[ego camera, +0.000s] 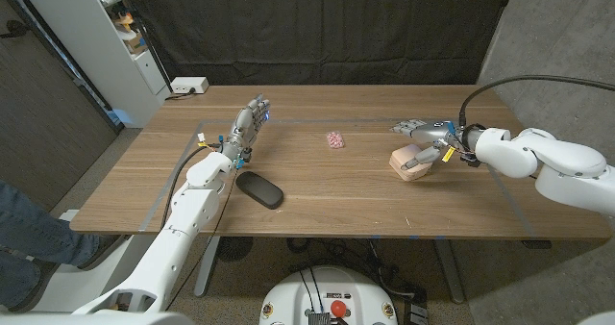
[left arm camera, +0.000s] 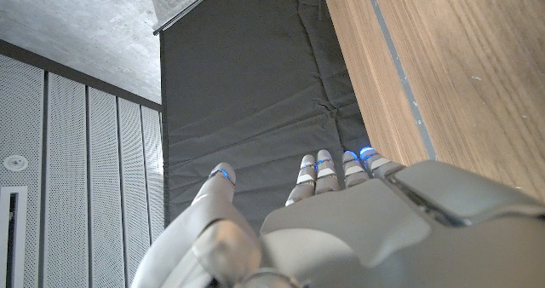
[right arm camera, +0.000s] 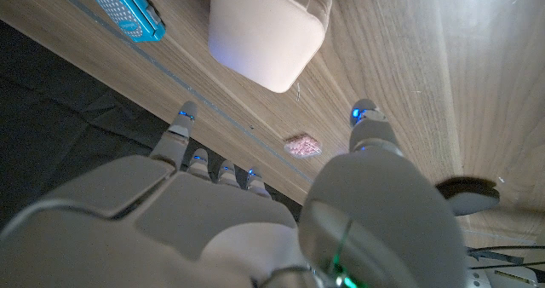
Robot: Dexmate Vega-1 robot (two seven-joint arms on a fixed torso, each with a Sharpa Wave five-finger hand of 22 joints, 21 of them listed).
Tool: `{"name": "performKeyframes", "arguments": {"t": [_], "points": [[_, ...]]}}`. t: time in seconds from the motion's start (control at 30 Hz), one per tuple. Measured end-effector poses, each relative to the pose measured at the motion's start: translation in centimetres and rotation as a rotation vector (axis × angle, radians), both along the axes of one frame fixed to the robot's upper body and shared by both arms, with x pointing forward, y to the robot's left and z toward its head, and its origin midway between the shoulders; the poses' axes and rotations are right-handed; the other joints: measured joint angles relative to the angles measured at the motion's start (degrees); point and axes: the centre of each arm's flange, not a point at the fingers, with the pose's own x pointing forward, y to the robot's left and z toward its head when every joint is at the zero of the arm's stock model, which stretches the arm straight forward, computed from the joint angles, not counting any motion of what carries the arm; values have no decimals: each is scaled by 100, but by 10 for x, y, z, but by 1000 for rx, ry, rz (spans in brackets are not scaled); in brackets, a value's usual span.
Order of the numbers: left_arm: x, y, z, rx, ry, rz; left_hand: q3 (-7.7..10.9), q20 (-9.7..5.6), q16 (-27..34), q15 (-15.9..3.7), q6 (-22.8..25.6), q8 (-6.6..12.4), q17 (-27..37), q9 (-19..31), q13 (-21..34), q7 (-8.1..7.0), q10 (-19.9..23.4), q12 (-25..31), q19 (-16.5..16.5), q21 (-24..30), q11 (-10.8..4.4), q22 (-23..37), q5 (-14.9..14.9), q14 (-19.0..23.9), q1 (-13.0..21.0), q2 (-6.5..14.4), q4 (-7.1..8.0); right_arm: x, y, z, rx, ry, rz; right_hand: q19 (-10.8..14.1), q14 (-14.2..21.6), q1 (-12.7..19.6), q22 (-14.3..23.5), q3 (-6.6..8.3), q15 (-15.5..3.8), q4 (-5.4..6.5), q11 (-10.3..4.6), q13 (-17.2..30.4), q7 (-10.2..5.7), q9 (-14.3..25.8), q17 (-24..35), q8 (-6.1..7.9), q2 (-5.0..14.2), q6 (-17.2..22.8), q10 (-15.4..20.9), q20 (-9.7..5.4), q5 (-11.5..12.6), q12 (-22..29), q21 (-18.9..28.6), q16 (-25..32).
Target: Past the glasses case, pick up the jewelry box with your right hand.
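Head view, read from left to right. At the lower left edge of the frame a person's leg in blue jeans (ego camera: 24, 231) was visible beside the wooden table (ego camera: 317, 195). At left of centre the robot's left hand (ego camera: 246, 131) stood over the table with its fingers extended and slightly apart, holding nothing; the left wrist view showed the same fingers (left arm camera: 317, 170) reaching out beyond the table's edge toward a dark curtain. Just below and right of that hand lay the black oval glasses case (ego camera: 260, 189), flat on the wood. Near the middle of the frame, well apart from the case, sat a small pink crumpled object (ego camera: 334, 140). At right of centre stood the pale pink, rounded-corner jewelry box (ego camera: 411, 163), resting on the table. The robot's right hand (ego camera: 428, 142) hovered directly at the box, fingers spread and pointing toward picture left, thumb lowered beside the box's near face. In the right wrist view the box (right arm camera: 266, 31) lay beyond the fingertips (right arm camera: 186, 114) with visible wood between them, and a blue perforated object (right arm camera: 126, 8) lay near the table's edge.

Progress, as judged: the right hand had reached the box, but no grasp was evident and the box was not lifted. Closing the fingers around it and raising it remained to be done.
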Motion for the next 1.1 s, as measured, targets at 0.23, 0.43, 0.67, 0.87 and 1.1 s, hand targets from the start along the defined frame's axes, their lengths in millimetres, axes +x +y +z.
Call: {"name": "performKeyframes", "arguments": {"t": [0.23, 0.43, 0.67, 0.87, 1.1], "points": [[1, -1, 2, 1, -1, 0, -23, 5, 0, 0, 0, 0, 0, 0, 0, 0, 0, 0, -5, 0, 0, 0, 0, 0, -10, 10, -23, 5, 0, -3, -11, 9, -6, 0, 0, 0, 0, 0, 0, 0, -1, 0, 0, 0, 0, 27, 0, 0, 0, 0, 22, 45, 0, 24], [2, -1, 1, -1, 2, 2, -25, 42, 0, 13, 0, 0, 0, 0, 0, 0, 0, 0, -1, 0, 0, 0, 0, 14, -23, 23, -25, 7, 1, -4, -18, 9, -9, 0, 0, 0, 0, 0, -1, 0, -1, 0, 0, 0, 0, 27, 0, 0, 0, 0, 22, 45, 0, 26], [3, -1, 0, -2, 6, 3, -25, 42, 0, 60, 0, 0, 0, 0, 0, 0, 1, 0, -1, 0, 0, 0, 0, 1, -22, 22, -25, 9, 1, -5, -29, 12, -14, 0, 1, 62, -1, -23, -1, 23, -1, 0, -20, 0, 0, 26, -1, 21, 0, 0, 21, 45, 0, 26], [4, -1, -1, -2, 9, 4, -25, 62, 0, 60, -1, 0, 0, 0, 0, 0, 0, 0, -22, 0, 0, 0, 0, 1, -22, 22, -25, 12, 1, -6, -33, 17, -18, 22, 1, 61, -1, -34, -1, 13, -2, 0, -51, 0, 0, 27, -1, 52, 1, -22, 38, 45, 0, 26], [4, 0, -2, -3, 14, 5, -24, 62, 0, 59, -1, 0, 0, 0, 0, 0, 0, 0, -22, 0, 0, 0, 0, 0, -22, 22, -25, 14, 1, -10, -37, 25, -23, 54, 1, 61, -1, -47, -1, 0, -2, 0, -63, 0, 0, 27, -1, 40, 1, 10, 44, 45, 0, 26]]}}
